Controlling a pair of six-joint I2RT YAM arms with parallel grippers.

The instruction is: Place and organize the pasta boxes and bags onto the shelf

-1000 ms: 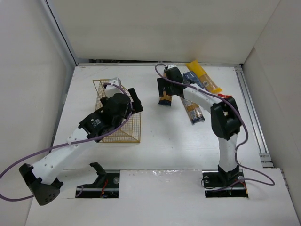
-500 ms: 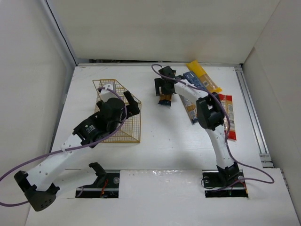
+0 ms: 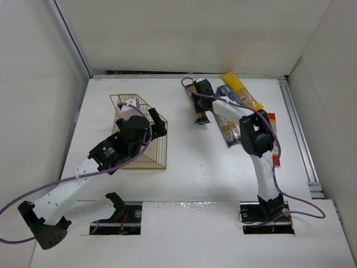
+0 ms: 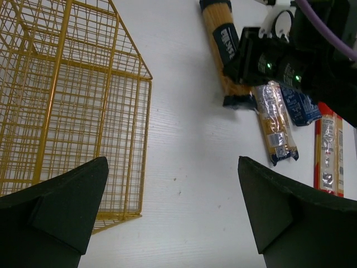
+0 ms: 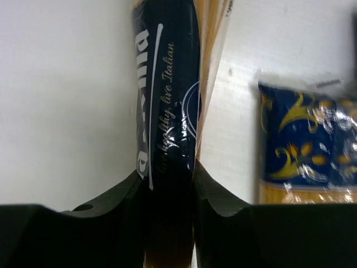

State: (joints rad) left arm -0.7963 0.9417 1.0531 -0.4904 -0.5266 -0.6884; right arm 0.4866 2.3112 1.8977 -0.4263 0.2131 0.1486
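My right gripper point(image 3: 201, 95) is shut on an orange-yellow pasta pack with a dark blue label point(image 3: 201, 114), which stands on its narrow edge at the back middle of the table. In the right wrist view both fingers press the label point(image 5: 167, 106) from either side, meeting at the right gripper point(image 5: 167, 187). My left gripper point(image 3: 158, 121) hangs open over the right rim of the gold wire shelf point(image 3: 134, 151). The left wrist view shows the shelf point(image 4: 72, 100) at left, the held pack point(image 4: 219, 39) ahead, and the left gripper point(image 4: 173, 223) holding nothing.
Right of the held pack lie a yellow bag point(image 3: 241, 88), a dark blue box point(image 3: 228, 94), a clear-and-blue bag point(image 3: 228, 133) and a red-orange pack point(image 3: 273, 142), partly under the right arm. White walls close in the table on three sides.
The right gripper has closed on the orange-yellow pack, which has turned from flat onto its edge. The left arm has barely shifted over the shelf.
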